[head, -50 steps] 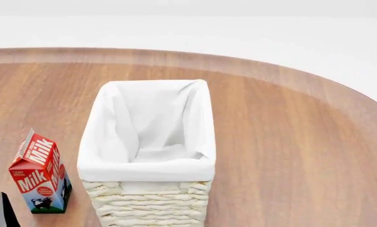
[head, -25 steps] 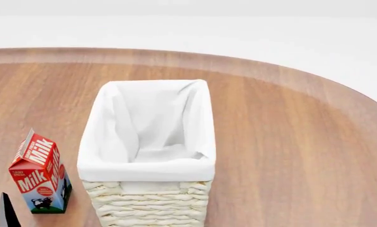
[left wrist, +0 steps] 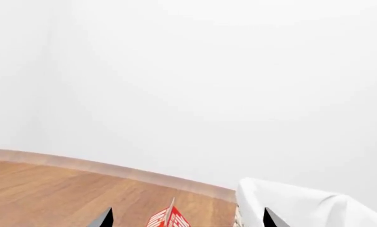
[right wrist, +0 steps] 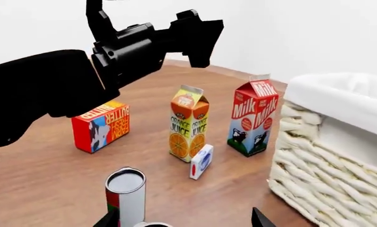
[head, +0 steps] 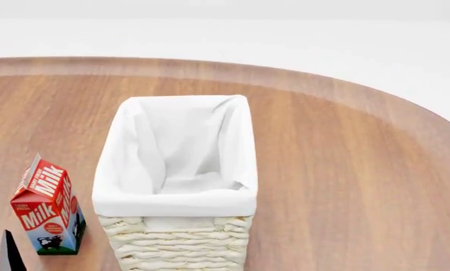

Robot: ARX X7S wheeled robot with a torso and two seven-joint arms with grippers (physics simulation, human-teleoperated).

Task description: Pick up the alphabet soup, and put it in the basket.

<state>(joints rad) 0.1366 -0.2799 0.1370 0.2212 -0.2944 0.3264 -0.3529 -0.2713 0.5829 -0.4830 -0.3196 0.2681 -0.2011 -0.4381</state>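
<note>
The basket (head: 175, 240), cream wicker with a white cloth lining, stands mid-table and looks empty; it also shows in both wrist views (right wrist: 320, 165) (left wrist: 295, 208). No blue-labelled alphabet soup shows. A pale round rim (right wrist: 147, 224) at the frame's edge sits between my right gripper's (right wrist: 185, 221) fingertips, and I cannot tell what it is. That gripper is open, low over the table beside a red-and-green can (right wrist: 125, 194). My left gripper (left wrist: 188, 222) is open, held above the table with the milk carton (left wrist: 169, 220) beyond it.
Left of the basket stand a milk carton (right wrist: 252, 118), an orange juice carton (right wrist: 188, 125), a butter box (right wrist: 101, 125) and a small white-and-blue box (right wrist: 201, 161). My left arm (right wrist: 81, 80) hangs over them. The round table's edge (head: 405, 107) curves behind.
The black fingertip at the head view's lower left has crept slightly to the right. Nothing else has moved.
</note>
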